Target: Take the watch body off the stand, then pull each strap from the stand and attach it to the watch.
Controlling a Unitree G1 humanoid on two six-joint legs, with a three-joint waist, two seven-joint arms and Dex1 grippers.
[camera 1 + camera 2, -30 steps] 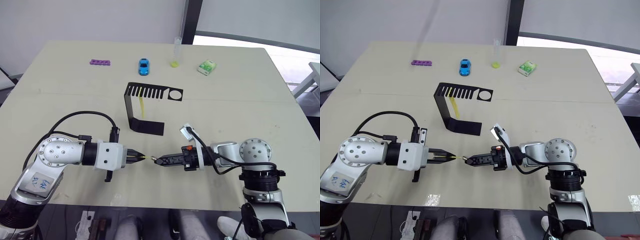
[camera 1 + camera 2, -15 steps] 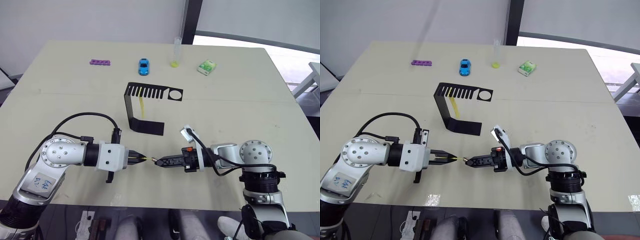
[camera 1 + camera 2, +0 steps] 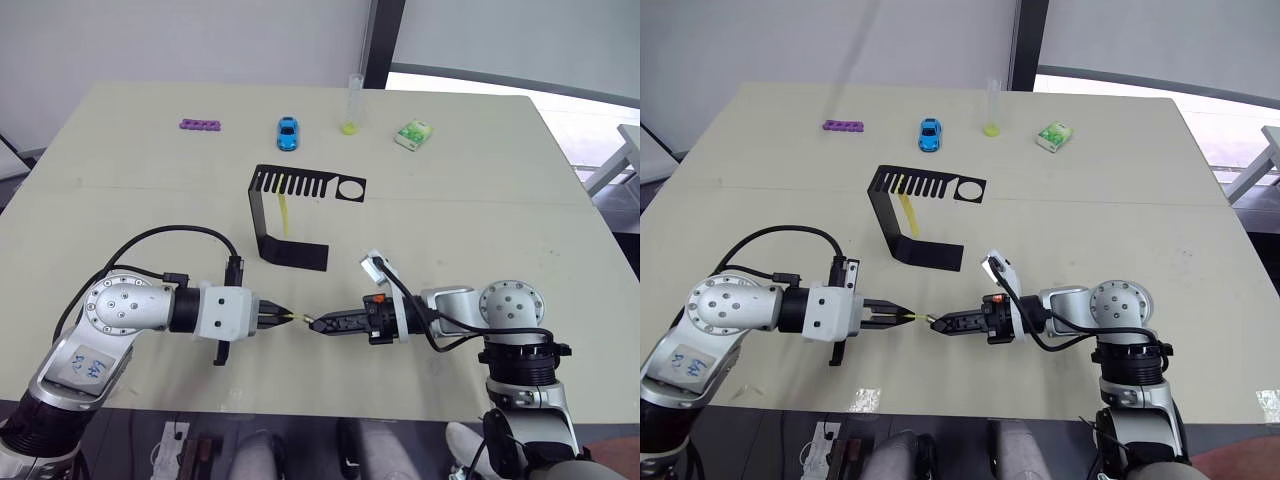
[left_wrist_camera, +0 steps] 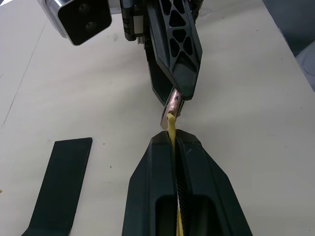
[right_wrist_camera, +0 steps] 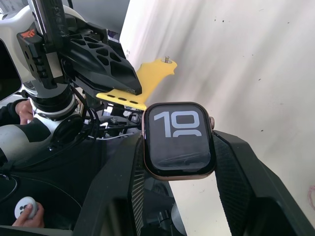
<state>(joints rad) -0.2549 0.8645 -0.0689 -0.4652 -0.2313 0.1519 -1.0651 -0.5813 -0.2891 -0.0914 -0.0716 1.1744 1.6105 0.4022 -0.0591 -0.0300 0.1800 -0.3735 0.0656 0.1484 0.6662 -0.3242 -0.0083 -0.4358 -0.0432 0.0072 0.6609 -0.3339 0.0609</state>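
Watch body point(image 5: 178, 139) rose-gold, rounded-square, white digits on dark screen, pinched in right gripper point(image 3: 316, 323), left gripper point(image 3: 281, 316) clamped on yellow strap point(image 5: 147, 81), strap tip touching watch edge

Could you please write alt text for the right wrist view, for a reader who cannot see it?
The right gripper clamps the watch body, its dark screen showing white digits. Just beyond it, the left gripper holds a yellow strap with small holes close to the watch's edge.
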